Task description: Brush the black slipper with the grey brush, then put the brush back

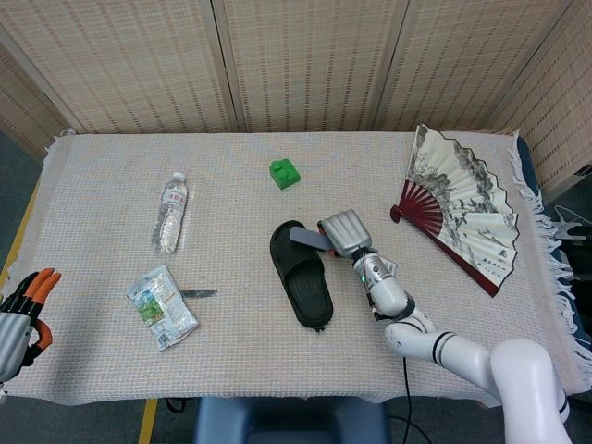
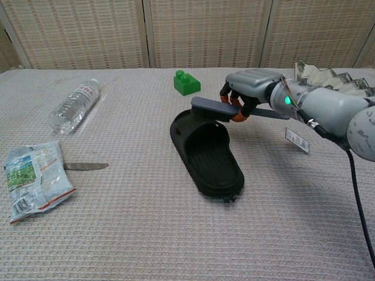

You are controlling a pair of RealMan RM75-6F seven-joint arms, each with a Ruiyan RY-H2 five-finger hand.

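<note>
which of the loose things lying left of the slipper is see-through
The water bottle, lying on its side with a white cap and label. The snack packet is printed and opaque, and the small knife beside it is metal.

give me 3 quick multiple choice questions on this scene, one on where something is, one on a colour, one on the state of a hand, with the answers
1. Where is the brush?
A. over the strap end of the slipper
B. on the fan
C. beside the bottle

2. What colour is the toy block?
A. red
B. green
C. yellow

3. What is the right hand doing?
A. lying flat on the cloth
B. holding the knife
C. gripping the brush

Answers:
1. A, the chest view shows the brush head at the slipper's strap end, by the block.
2. B, it is bright green in both views.
3. C, its fingers are wrapped around the brush handle; the knife lies untouched by the snack bag.
</note>
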